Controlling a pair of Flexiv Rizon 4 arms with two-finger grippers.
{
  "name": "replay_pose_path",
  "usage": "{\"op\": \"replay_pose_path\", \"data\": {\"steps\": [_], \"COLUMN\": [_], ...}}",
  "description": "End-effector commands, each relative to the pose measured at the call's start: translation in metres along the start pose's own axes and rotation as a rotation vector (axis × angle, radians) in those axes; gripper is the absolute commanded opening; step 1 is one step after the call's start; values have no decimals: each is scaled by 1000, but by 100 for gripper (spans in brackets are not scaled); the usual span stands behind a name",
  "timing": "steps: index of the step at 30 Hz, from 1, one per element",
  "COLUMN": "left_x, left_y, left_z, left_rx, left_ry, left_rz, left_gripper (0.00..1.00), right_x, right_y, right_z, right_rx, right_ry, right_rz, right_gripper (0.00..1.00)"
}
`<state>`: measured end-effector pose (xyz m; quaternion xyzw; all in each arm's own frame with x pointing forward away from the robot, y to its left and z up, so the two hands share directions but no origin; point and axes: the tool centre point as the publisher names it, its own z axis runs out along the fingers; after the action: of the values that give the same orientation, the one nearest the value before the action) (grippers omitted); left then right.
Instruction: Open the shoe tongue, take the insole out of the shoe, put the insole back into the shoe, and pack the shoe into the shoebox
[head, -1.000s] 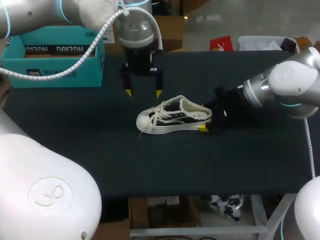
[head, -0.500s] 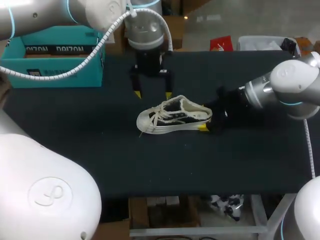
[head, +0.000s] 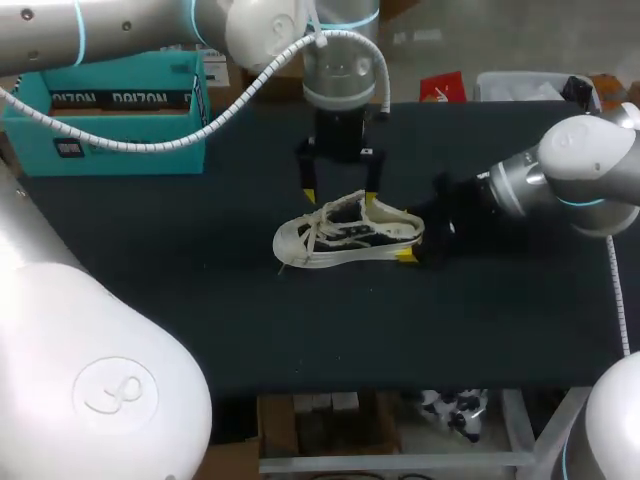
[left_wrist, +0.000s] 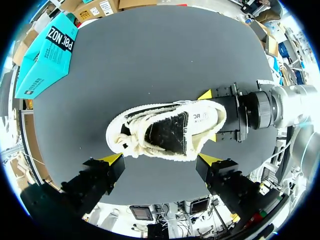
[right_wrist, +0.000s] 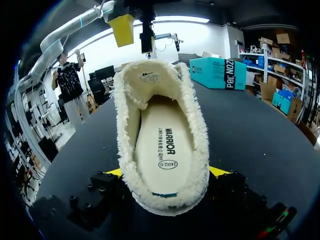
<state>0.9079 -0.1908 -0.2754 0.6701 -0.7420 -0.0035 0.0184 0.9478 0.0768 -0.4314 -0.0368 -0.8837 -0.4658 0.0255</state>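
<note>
A white lace-up shoe (head: 345, 235) with fleecy lining lies on its sole mid-table, toe to the left. Its insole (right_wrist: 162, 145) lies flat inside. My right gripper (head: 412, 240) is at the heel, a yellow tip pressed on each side (right_wrist: 169, 172), shut on the shoe (left_wrist: 165, 130). My left gripper (head: 341, 196) hangs open just above and behind the laces and tongue, its tips (left_wrist: 161, 160) straddling the shoe's middle without touching it. One of its fingers (right_wrist: 122, 29) shows above the toe in the right wrist view. The teal shoebox (head: 110, 110) stands open at the far left.
The dark table (head: 200, 300) stretches bare in front of the shoe and between the shoe and the shoebox (left_wrist: 45, 55). A red item (head: 442, 87) sits at the table's far edge.
My left arm has swung right and come nearer, from beside the toe to over the shoe's middle. The shoe and my right arm have stayed put.
</note>
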Motion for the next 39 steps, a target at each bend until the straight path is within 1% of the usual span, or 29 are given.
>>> {"op": "replay_pose_path", "data": {"steps": [1,3,4,8,10,11,13,15,20,22,25,27,32,34,39], "left_x": [18,22,24,29,30,30,31,31,29,27,24,20,7,-3,-26], "left_y": [-13,-13,-14,-13,-13,-14,-15,-15,-15,-15,-14,-13,-8,-4,1], "left_z": [8,10,12,19,23,24,27,30,35,37,37,36,29,25,22], "left_rx": [-38,-45,-47,-59,-61,-66,-72,-77,-90,-93,-89,-84,-52,-27,3], "left_ry": [-83,-95,-104,-138,-156,-157,-168,-177,-196,-202,-203,-194,-131,-99,-15], "left_rz": [-12,-16,-21,-29,-38,-41,-53,-59,-79,-86,-99,-104,-106,-106,-112], "left_gripper": [80,72,70,69,64,60,56,50,46,40,0,0,0,0,0], "right_x": [-5,-5,-5,-5,-5,-5,-5,-5,-5,-5,-5,-5,-5,-5,-5], "right_y": [-6,-6,-6,-6,-6,-6,-6,-6,-6,-6,-6,-6,-6,-6,-6], "right_z": [5,5,5,5,5,5,5,5,5,5,5,5,5,5,5], "right_rx": [-4,-4,-4,-4,-4,-4,-4,-4,-4,-4,-4,-4,-4,-4,-4], "right_ry": [2,2,2,2,2,2,2,2,2,2,2,2,2,2,2], "right_rz": [-1,-1,-1,-1,-1,-1,-1,-1,-1,-1,-1,-1,-1,-1,-1], "right_gripper": [0,0,0,0,0,0,0,0,0,0,0,0,0,0,0]}}
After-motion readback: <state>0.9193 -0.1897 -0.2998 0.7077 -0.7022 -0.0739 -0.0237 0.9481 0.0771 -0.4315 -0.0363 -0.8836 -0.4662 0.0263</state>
